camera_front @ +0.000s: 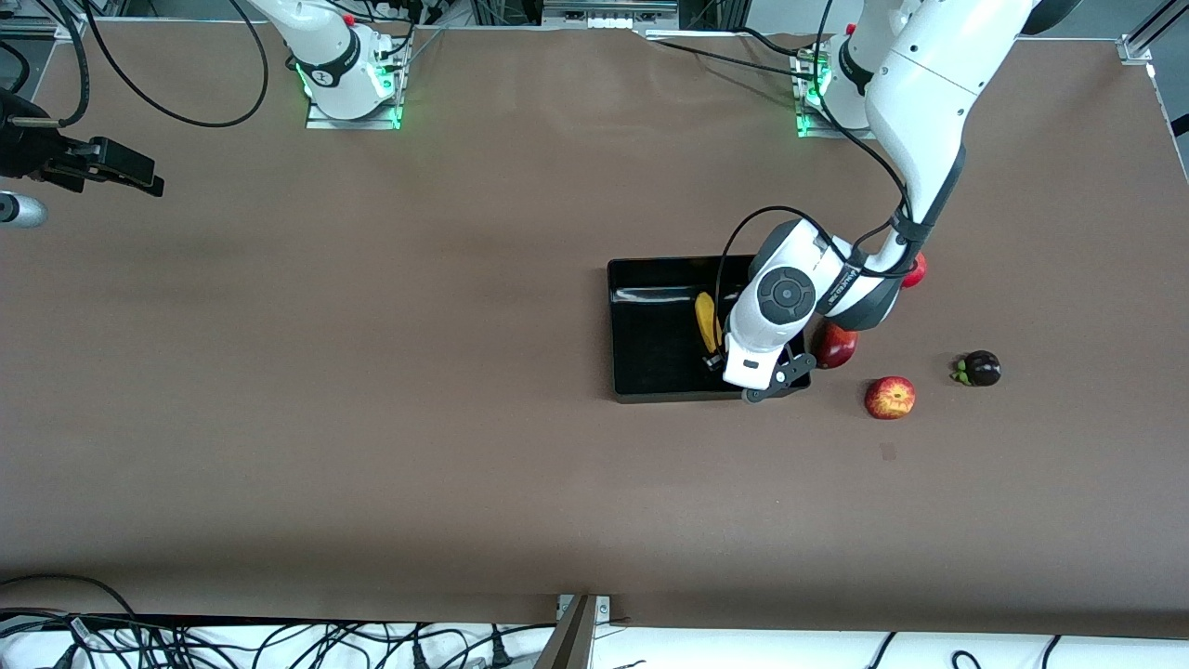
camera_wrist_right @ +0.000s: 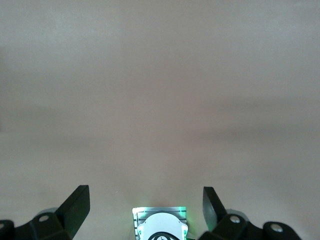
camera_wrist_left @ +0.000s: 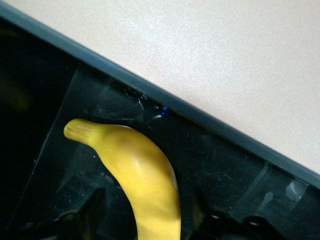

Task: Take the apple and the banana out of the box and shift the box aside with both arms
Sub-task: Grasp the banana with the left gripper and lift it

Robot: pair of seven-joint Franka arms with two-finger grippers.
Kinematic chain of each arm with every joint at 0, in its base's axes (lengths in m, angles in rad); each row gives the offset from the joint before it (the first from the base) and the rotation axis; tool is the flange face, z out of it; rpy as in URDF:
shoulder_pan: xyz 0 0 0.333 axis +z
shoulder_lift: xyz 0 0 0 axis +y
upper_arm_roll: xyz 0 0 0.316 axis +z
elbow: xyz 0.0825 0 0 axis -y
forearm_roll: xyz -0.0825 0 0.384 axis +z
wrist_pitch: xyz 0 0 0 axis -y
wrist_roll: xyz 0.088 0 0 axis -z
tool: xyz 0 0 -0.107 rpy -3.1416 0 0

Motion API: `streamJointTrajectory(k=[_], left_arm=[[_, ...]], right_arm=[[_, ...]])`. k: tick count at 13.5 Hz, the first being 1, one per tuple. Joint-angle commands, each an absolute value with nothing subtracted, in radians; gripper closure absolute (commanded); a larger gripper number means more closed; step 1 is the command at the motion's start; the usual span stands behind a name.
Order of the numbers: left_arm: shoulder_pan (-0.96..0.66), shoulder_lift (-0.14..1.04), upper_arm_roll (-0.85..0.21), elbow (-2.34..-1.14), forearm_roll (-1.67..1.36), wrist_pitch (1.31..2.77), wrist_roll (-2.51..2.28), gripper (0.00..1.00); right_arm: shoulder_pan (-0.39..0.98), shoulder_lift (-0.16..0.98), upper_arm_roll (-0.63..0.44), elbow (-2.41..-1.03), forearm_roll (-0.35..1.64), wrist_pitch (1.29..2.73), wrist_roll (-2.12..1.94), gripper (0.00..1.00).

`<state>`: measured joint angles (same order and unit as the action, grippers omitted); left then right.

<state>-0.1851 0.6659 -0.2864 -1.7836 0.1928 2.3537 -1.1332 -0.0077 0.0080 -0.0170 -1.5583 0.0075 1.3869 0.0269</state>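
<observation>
- The apple is already out: it sits on the bare table, nearer the front camera than the box and off toward the left arm's end, apart from the box wall.
- The banana is not out yet. It lies inside the black box, and the left wrist view shows its yellow body and stubby tip resting on the glossy floor just beside one wall.
- The left gripper is down in the box at the banana's end nearer the front camera. Its fingers are hidden by the wrist from the front and barely show in its own view, but they are apart and not yet clamped on the fruit.
- The right gripper waits over bare table at the right arm's end, its two fingers spread wide with nothing between them.
- Other fruit on the table: a dark-red mango just beside the box, a red fruit mostly hidden by the left arm, and a dark mangosteen farther toward the left arm's end.
- By my reckoning about a third is done. Left to do: lift the banana clear, then bring both arms to the box and slide it aside.
</observation>
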Motion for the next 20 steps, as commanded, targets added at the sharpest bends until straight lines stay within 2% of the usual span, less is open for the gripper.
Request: streamJointTrajectory(k=[1, 3, 7, 10, 15, 20], left_arm=[[-0.183, 0.663, -0.288, -1.786, 0.221, 2.362, -1.160, 0.88], [-0.183, 0.661, -0.288, -1.786, 0.221, 2.361, -1.160, 1.00], [-0.183, 0.652, -0.290, -1.786, 0.238, 2.342, -1.160, 1.00], [-0.184, 0.620, -0.301, -1.779, 0.236, 2.270, -1.161, 1.00], [-0.192, 0.502, -0.325, -1.761, 0.164, 2.071, -1.157, 1.00], [-0.193, 0.486, -0.334, -1.625, 0.106, 1.849, -1.146, 1.00]], right_arm=[[-0.008, 0.008, -0.026, -1.546, 0.025, 1.371, 0.028, 0.00], [-0.008, 0.008, -0.026, -1.546, 0.026, 1.370, 0.025, 0.00], [-0.008, 0.008, -0.023, -1.546, 0.026, 1.371, 0.025, 0.00], [-0.008, 0.008, -0.023, -1.546, 0.026, 1.373, 0.025, 0.00], [-0.009, 0.008, -0.025, -1.546, 0.026, 1.373, 0.023, 0.00], [-0.008, 0.008, -0.021, -1.546, 0.026, 1.376, 0.026, 0.00]])
